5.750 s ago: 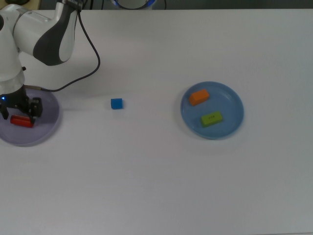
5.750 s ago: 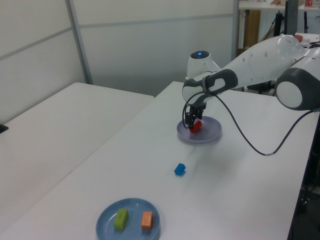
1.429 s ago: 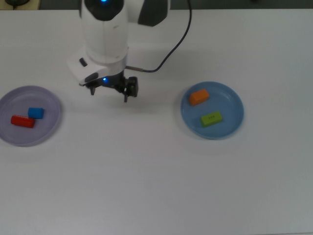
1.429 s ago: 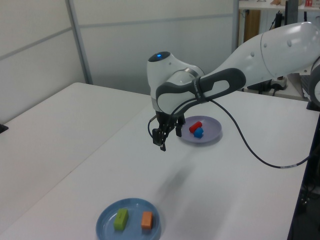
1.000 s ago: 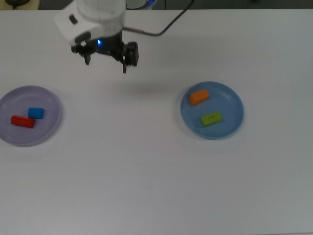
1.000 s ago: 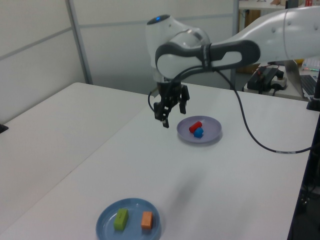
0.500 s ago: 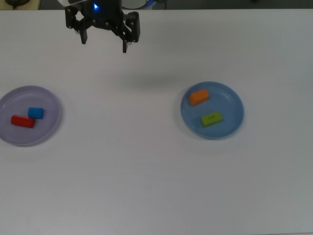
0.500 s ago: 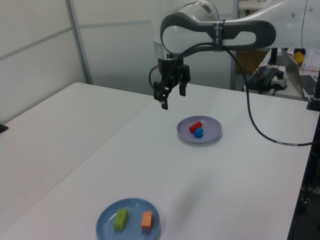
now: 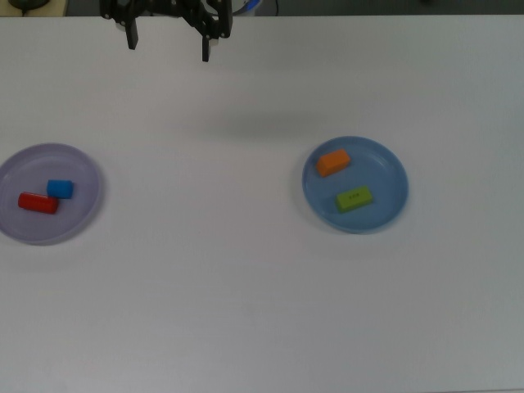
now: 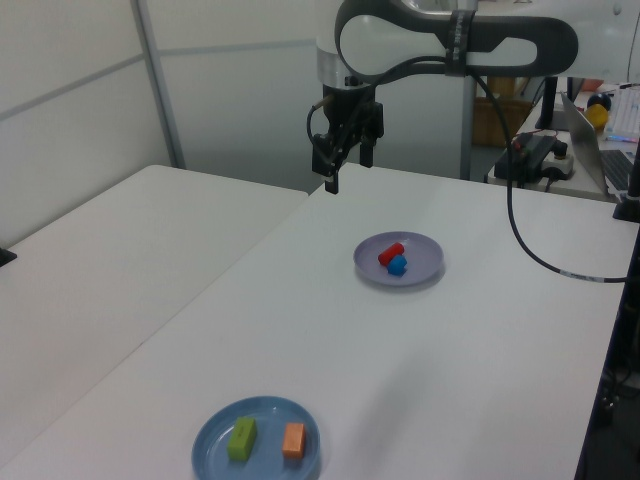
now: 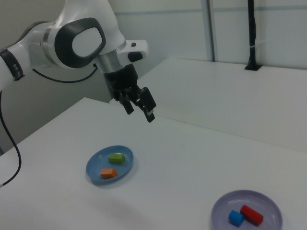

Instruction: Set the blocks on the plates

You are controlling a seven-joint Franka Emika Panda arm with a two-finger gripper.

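The lavender plate (image 9: 33, 231) at the top view's left holds the red cylinder (image 9: 38, 202) and the blue cube (image 9: 60, 189) side by side. At the top view's right, the blue plate (image 9: 386, 176) carries the orange brick (image 9: 333, 162) and the lime-green brick (image 9: 354, 199). My gripper (image 9: 168, 49) hangs open and empty, high above the table near its far edge, well away from both plates. In the left view the gripper (image 10: 348, 172) is raised above and behind the lavender plate (image 10: 422, 268). The right view shows the gripper (image 11: 140, 115) higher in the picture than the blue plate (image 11: 96, 165).
A second white table (image 10: 90, 260) adjoins on the left view's left. The arm's black cable (image 10: 520, 230) loops down at the left view's right, where a desk with a laptop (image 10: 600, 140) stands behind. A black pole (image 11: 251, 33) rises at the back of the right view.
The blue cube went from the table onto the lavender plate beside the red cylinder. Since then the open gripper has risen and drawn back toward the top view's upper edge.
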